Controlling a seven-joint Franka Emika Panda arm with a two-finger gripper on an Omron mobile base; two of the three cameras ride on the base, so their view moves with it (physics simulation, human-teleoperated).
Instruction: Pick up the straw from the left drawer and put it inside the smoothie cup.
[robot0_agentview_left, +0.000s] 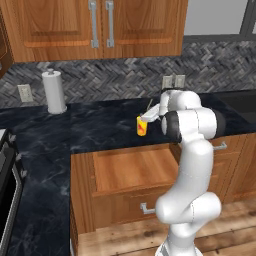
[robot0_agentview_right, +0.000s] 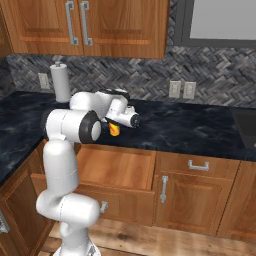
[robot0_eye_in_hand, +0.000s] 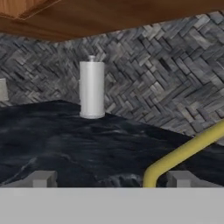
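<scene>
The smoothie cup (robot0_agentview_left: 142, 126), yellow with a red mark, stands on the dark counter (robot0_agentview_left: 100, 130) above the open left drawer (robot0_agentview_left: 135, 170). In the right base view the cup (robot0_agentview_right: 114, 130) peeks out from behind my hand. The straw (robot0_agentview_left: 149, 105) rises thin and slanted just above the cup's rim. In the hand view the straw (robot0_eye_in_hand: 183, 152) shows as a yellow bent tube close to the right fingertip. My gripper (robot0_agentview_left: 145, 119) hovers right over the cup. Its fingertips (robot0_eye_in_hand: 43, 178) stand wide apart, so the gripper (robot0_eye_in_hand: 112, 179) is open and does not squeeze the straw.
A white paper-towel roll (robot0_agentview_left: 54, 92) stands at the back left by the backsplash, straight ahead in the hand view (robot0_eye_in_hand: 92, 89). Upper cabinets (robot0_agentview_left: 100, 25) hang above. The open drawer (robot0_agentview_right: 117, 167) juts out below the counter edge, and a stove (robot0_agentview_left: 7, 185) sits far left.
</scene>
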